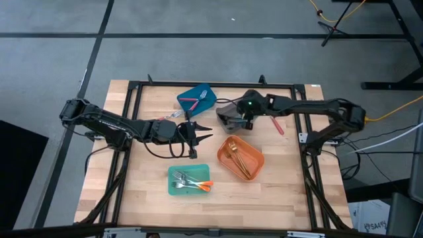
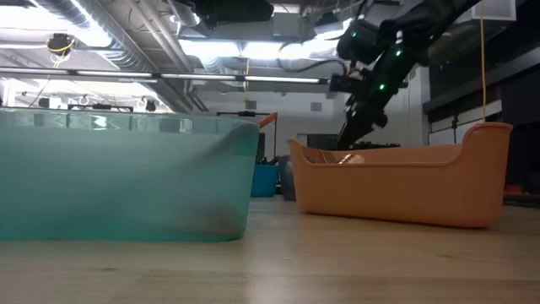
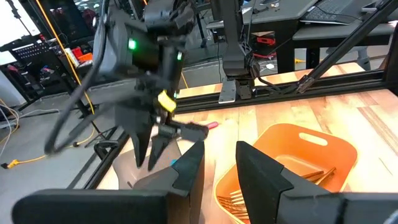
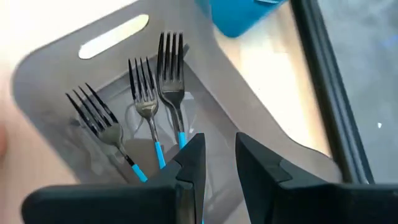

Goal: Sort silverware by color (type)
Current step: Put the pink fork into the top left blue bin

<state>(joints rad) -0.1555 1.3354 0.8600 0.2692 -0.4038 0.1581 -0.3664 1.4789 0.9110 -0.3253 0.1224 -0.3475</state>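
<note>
Wooden table (image 1: pixel 152 198) from above, w/ two dark robot arms reaching toward the middle. Right gripper (image 1: pixel 239 121) hangs over a grey bin (image 1: pixel 225 112) at the far centre; its fingers (image 4: pixel 193 158) are slightly apart w/ a narrow gap and nothing between them. In that grey bin lie three blue-handled forks (image 4: pixel 171 81), tines pointing away from the gripper. Left gripper (image 1: pixel 203 132) sits mid-table, just left of the grey bin, pointing right; its fingers (image 3: pixel 189 168) are parted w/ a clear gap, nothing held.

Other silverware: a blue bin (image 1: pixel 198 98) at far centre-left holds pink-handled pieces (image 1: pixel 190 100). An orange bin (image 1: pixel 254 160) right of centre holds gold forks (image 1: pixel 236 157). A teal bin (image 1: pixel 173 187) near centre holds orange-handled forks (image 1: pixel 195 182). One pink-handled utensil (image 1: pixel 276 125) lies loose on the table, right of the grey bin, beside the right arm.
</note>
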